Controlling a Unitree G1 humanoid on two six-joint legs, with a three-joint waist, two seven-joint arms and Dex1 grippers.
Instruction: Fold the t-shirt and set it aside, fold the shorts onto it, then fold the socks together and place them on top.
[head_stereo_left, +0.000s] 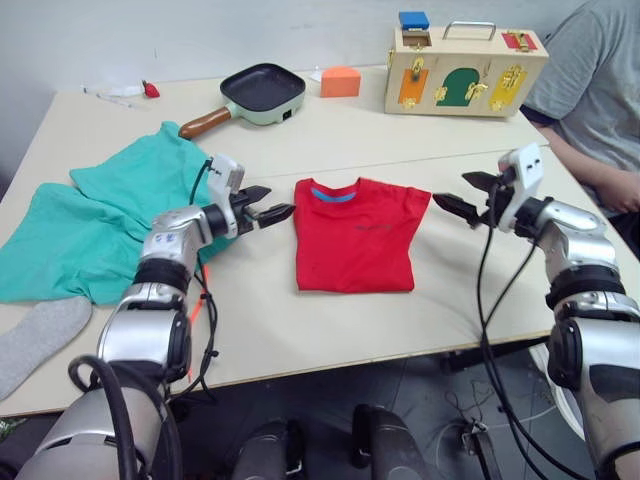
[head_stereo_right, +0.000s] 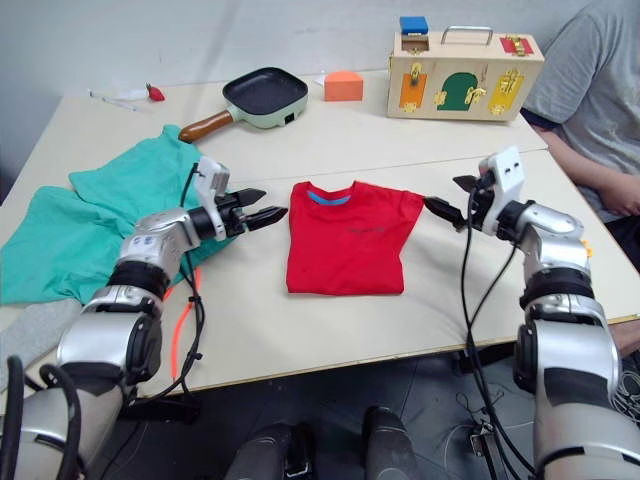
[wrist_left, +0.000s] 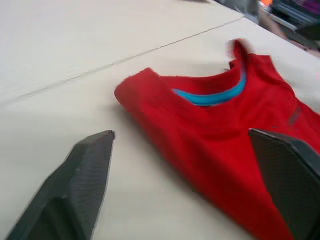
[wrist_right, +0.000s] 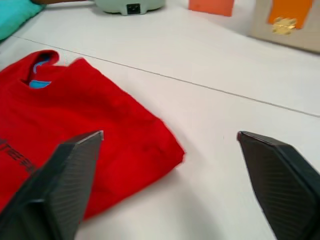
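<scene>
Both grippers — left gripper, right gripper — spread wide, flank the partly folded t-shirt.

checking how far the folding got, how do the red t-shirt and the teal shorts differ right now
The t-shirt is only partly folded, the sleeve on the right still sticking out; the shorts lie spread out and rumpled, not folded. The t-shirt sits mid-table between the left gripper and right gripper; the shorts lie off on the robot's left. As they lie, the shorts cover more table than the t-shirt. Both rest flat on the table, and neither is gripped.
</scene>
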